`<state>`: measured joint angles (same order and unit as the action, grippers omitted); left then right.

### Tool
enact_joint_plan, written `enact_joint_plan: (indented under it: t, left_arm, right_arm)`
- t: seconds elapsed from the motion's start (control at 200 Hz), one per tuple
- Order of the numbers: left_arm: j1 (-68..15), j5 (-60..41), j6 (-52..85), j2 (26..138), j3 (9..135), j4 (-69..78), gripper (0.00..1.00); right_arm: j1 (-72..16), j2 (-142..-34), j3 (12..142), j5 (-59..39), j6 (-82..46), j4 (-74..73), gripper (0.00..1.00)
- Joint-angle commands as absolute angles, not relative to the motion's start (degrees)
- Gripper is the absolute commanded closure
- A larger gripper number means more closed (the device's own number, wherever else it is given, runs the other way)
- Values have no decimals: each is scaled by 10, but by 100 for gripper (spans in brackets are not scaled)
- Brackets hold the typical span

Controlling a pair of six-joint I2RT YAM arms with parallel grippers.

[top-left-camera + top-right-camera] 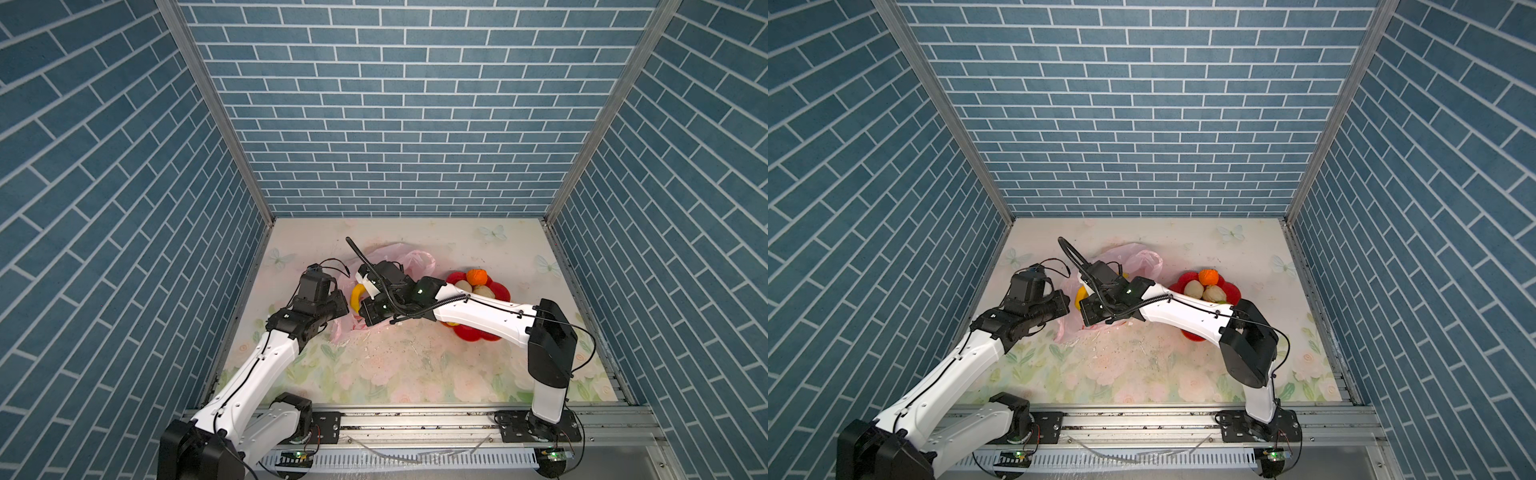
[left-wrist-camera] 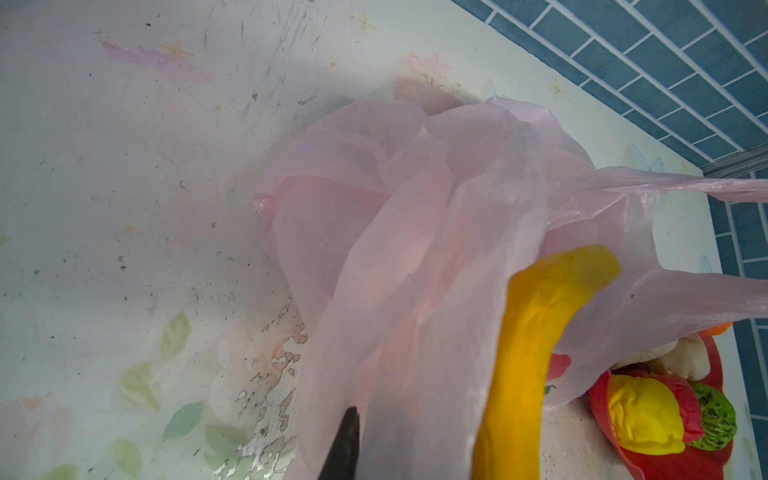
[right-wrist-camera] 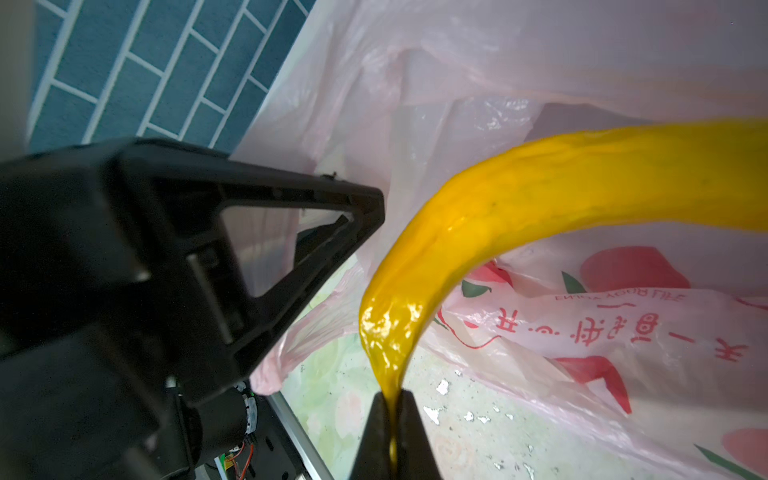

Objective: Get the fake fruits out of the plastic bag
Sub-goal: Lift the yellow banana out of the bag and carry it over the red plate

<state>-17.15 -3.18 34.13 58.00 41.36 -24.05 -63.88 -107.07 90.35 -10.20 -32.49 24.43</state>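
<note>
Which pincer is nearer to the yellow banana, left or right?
Right. The right pincer is shut on the banana at its thin tip; the left pincer pinches the plastic bag beside it.

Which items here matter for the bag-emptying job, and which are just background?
In the job: banana, pinched by the right gripper; plastic bag, held by the left gripper; fake fruits already out.
Just there: red flower dish under those fruits; floral table cover.
</note>
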Motion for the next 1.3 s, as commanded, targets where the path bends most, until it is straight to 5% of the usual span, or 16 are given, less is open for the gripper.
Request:
enact_joint_plan:
  t: [0.0, 0.775, 1.295]
  left_arm:
    - [-164, -24, 348, 578, 404, -234, 83]
    - [-159, -68, 360, 587, 384, -207, 83]
    - [-159, -77, 320, 601, 445, -265, 82]
  right_arm:
    - [-643, -1028, 927, -92, -302, 292, 100]
    - [-623, -914, 1026, 113, -233, 509, 100]
    - [-577, -727, 708, 266, -395, 434, 100]
